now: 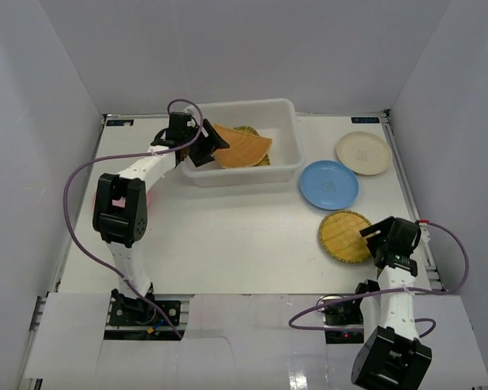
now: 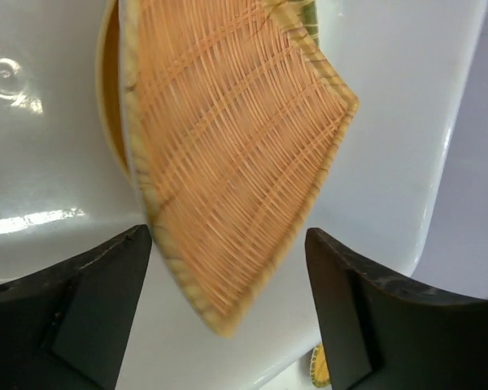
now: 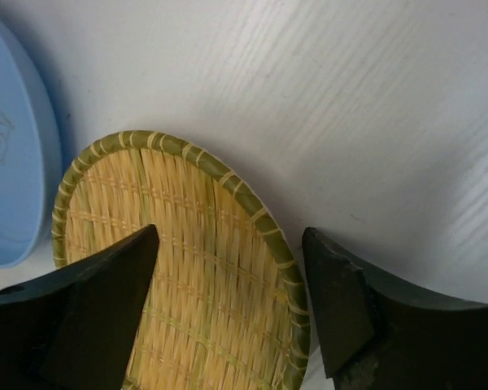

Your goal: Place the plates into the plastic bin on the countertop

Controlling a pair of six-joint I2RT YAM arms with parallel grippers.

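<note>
Woven fan tray (image 1: 244,146) tilted in plastic bin (image 1: 246,175), left gripper (image 2: 228,234) spread, seemingly clear, right gripper (image 3: 229,234) spread over round tray (image 3: 146,187).

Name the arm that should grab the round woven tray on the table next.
Right. The right gripper hangs open over the rim of the round woven tray, one finger on each side. The left gripper is across the table, over the plastic bin, with the fan-shaped tray below it.
</note>
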